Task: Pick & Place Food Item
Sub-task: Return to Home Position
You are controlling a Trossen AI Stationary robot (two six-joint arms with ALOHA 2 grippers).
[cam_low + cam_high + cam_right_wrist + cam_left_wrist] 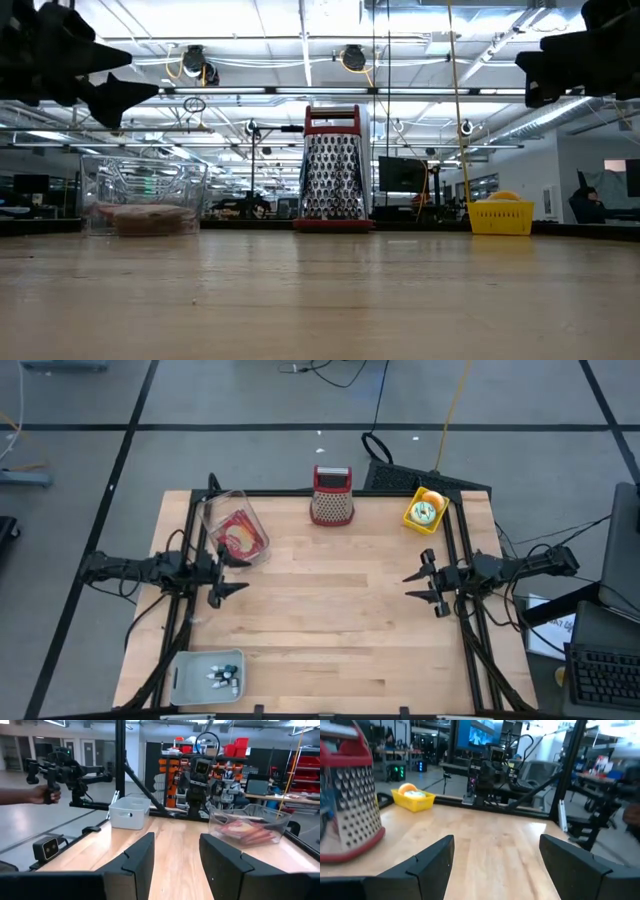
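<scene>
Wooden table bears bin, grater, yellow basket, tray.

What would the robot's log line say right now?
left tool: open, empty, beside bin | right tool: open, empty | red popcorn bags: inside transparent bin

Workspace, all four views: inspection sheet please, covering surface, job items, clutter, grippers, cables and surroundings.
Surface: wooden table, bare across the middle.
Job's things: transparent bin at the far left, red popcorn bags inside it.
Clutter: grater upright at the far edge; yellow basket farther toward the right arm; grey tray at the near left corner.
Grippers: left gripper and right gripper raised over the table's sides, jaws open, empty.
Cables: black cable looped on the floor behind the table.
Surroundings: a person's hand holding a handle beyond the table; keyboard at right.
</scene>
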